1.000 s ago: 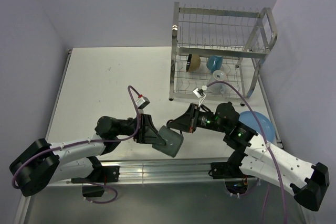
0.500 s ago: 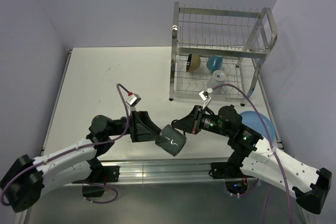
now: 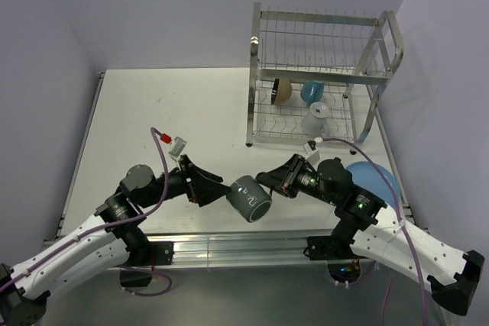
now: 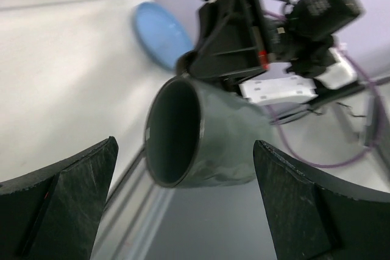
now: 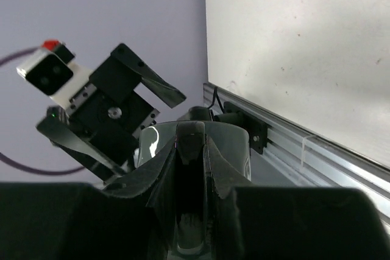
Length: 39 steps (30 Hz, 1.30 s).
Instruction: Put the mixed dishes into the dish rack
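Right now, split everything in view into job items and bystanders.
Job: dish rack holding tan bowl, light blue mug and white mug; blue plate; dark grey mug in the right tool.
Bystanders: table, aluminium rail.

dark mug (image 3: 250, 198) | left fingers (image 4: 61, 202) let go (spread, backed off) | right fingers (image 3: 273, 181) took over

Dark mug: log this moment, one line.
dark mug: held in right gripper | left gripper: open, not touching mug | blue plate: on table
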Each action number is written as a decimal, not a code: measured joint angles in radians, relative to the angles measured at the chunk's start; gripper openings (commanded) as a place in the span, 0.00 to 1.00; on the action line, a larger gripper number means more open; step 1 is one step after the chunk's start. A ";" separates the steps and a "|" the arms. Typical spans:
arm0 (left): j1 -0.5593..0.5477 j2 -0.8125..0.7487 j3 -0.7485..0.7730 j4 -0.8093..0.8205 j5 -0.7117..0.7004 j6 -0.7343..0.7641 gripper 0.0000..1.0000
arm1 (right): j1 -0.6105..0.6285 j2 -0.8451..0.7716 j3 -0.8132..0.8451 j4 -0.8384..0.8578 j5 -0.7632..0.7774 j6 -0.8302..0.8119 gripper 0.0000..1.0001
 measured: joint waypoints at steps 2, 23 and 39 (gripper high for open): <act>-0.010 0.013 0.001 -0.045 -0.039 0.032 0.99 | 0.000 -0.003 -0.021 0.004 0.019 0.055 0.00; -0.017 0.066 -0.039 0.050 0.118 0.093 0.99 | -0.027 -0.261 -0.229 -0.006 0.149 0.427 0.00; -0.063 0.078 -0.135 0.318 0.071 0.152 0.98 | -0.027 -0.349 -0.233 -0.128 0.252 0.603 0.00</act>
